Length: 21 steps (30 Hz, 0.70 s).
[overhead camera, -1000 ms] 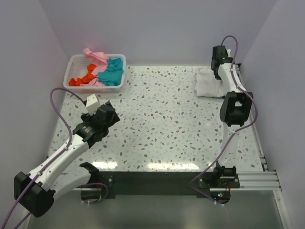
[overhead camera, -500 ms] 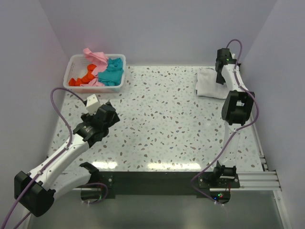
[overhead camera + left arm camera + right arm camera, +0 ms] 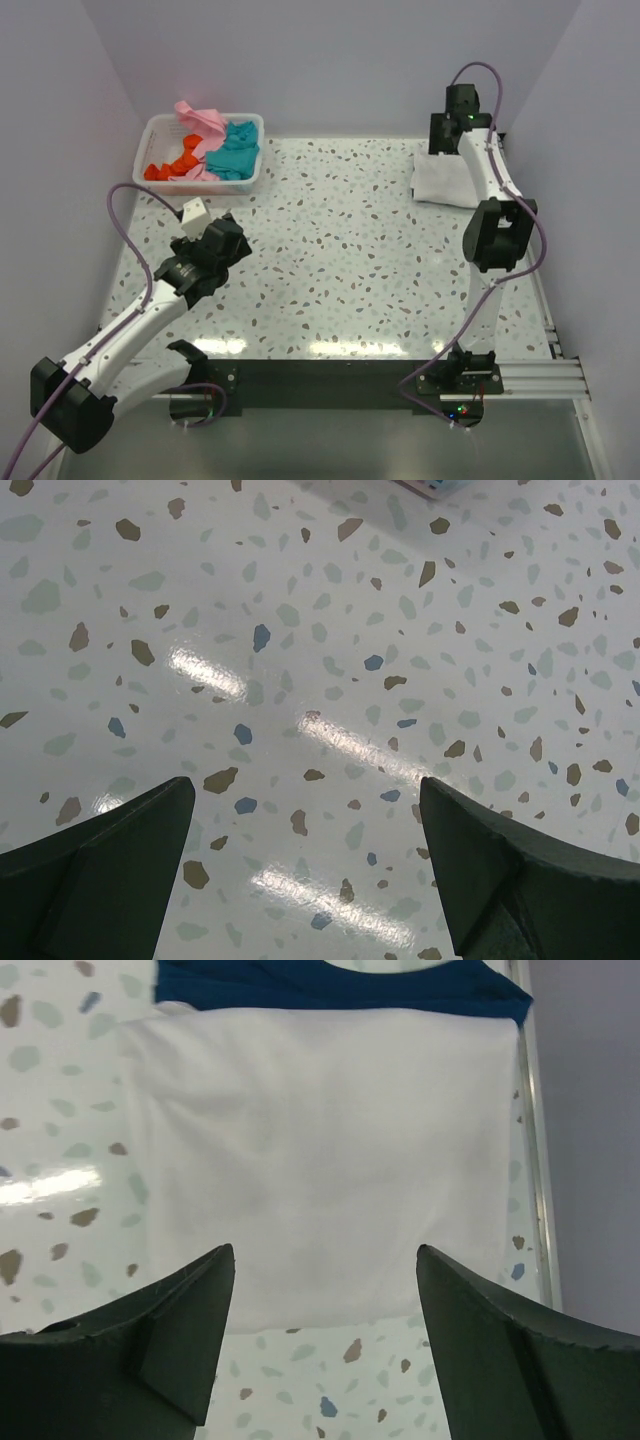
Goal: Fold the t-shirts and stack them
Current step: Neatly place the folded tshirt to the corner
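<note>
Neatly folded white t-shirt (image 3: 320, 1160), smooth.

**Q:** How is the scene lit?
**A:** Brightly and evenly from overhead. The glossy terrazzo table (image 3: 340, 250) returns white glare streaks along its near edge, and more of them in both wrist views.

**Q:** And sharpness?
**A:** The top view is crisp throughout. The left gripper's fingers (image 3: 100, 870) and the right gripper's fingers (image 3: 150, 1340) are dark and soft-edged. The white t-shirt (image 3: 320, 1160) is nearly washed out, its folds faint.
</note>
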Each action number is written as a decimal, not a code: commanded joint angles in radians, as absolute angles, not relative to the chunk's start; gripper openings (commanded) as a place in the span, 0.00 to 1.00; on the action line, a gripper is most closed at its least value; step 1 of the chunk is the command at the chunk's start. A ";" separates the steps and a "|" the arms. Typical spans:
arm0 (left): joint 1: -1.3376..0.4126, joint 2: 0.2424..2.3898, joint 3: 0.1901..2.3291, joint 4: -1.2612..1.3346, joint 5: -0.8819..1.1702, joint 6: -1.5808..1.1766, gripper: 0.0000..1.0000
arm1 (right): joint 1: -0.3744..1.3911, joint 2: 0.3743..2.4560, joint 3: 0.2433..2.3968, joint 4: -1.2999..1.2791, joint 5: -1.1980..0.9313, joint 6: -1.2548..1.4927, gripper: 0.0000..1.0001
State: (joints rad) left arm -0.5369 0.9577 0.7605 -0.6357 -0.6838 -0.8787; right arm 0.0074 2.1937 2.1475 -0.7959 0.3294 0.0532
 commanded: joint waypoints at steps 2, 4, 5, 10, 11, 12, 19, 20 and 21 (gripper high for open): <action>-0.529 0.969 0.782 -0.609 -0.695 -0.879 1.00 | 0.107 2.212 2.196 -0.735 0.337 0.012 0.77; -0.529 0.969 0.779 -0.611 -0.698 -0.879 1.00 | 0.118 2.270 2.255 -0.738 0.350 0.011 0.77; -0.529 0.969 0.781 -0.614 -0.699 -0.879 1.00 | 0.124 2.290 2.275 -0.730 0.354 0.009 0.77; -0.529 0.954 0.770 -0.617 -0.699 -0.884 1.00 | 0.126 2.388 2.349 -0.680 0.358 0.015 0.73; -0.529 0.951 0.767 -0.617 -0.701 -0.885 1.00 | 0.127 2.398 2.347 -0.639 0.344 0.006 0.72; -0.529 0.948 0.764 -0.617 -0.700 -0.885 1.00 | 0.127 2.404 2.345 -0.620 0.335 0.006 0.71; -0.529 0.942 0.762 -0.620 -0.703 -0.885 1.00 | 0.127 2.488 2.376 -0.540 0.318 -0.060 0.66; -0.529 0.942 0.762 -0.620 -0.704 -0.885 1.00 | 0.127 2.494 2.375 -0.526 0.318 -0.064 0.65; -0.529 0.945 0.761 -0.618 -0.706 -0.885 1.00 | 0.126 2.505 2.373 -0.522 0.321 -0.064 0.63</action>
State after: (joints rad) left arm -0.5369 0.9554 0.7605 -0.6338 -0.6830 -0.8787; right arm 0.1230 2.5027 2.3192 -0.6044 0.3218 -0.0322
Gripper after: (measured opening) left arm 0.997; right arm 0.642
